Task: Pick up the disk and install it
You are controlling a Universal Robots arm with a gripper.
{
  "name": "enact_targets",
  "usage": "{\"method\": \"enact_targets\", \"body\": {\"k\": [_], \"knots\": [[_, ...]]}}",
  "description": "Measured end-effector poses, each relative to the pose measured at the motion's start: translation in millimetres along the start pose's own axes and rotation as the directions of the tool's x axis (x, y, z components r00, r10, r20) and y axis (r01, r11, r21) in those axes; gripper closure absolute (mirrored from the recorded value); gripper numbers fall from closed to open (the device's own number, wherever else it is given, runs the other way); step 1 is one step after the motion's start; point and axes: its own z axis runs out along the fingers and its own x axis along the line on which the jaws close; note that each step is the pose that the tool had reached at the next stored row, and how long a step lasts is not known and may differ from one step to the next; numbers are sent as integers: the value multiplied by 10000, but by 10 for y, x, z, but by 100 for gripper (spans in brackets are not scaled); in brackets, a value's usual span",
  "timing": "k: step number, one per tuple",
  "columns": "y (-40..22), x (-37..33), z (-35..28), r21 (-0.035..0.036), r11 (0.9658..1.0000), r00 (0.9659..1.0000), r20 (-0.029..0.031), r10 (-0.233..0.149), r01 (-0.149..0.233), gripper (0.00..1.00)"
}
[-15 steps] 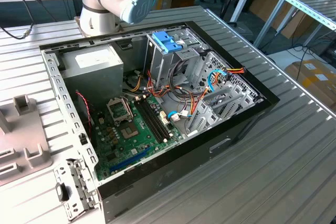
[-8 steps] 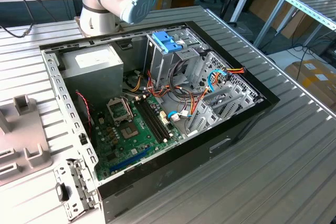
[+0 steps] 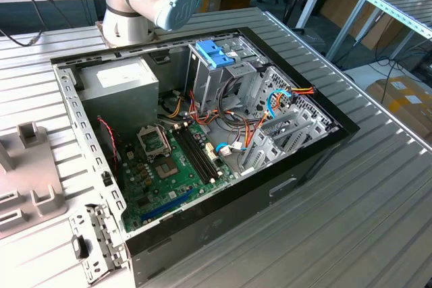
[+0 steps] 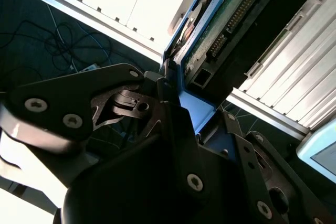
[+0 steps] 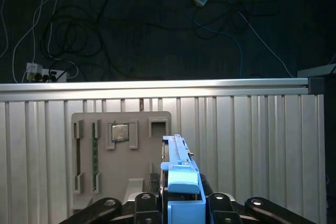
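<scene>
The tool [image 5: 181, 203] is clamped on the blue-railed disk [image 5: 181, 179], with a grey holder tray [image 5: 105, 171] on the ribbed desk [image 5: 252, 145] beyond.

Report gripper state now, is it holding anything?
Gripper: jaws closed on the disk, gripping its blue-railed end, as seen in both wrist views.

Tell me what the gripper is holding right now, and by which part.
The gripper holds the disk, clamped across its blue plastic side rails at the end nearest the wrist.
</scene>
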Motion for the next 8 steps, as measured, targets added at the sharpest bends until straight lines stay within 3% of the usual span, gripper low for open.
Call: {"method": "enact_targets", "body": {"k": [8], "knots": [[0, -4, -87, -1, 10000, 10000, 22, -1, 1, 63]]}}
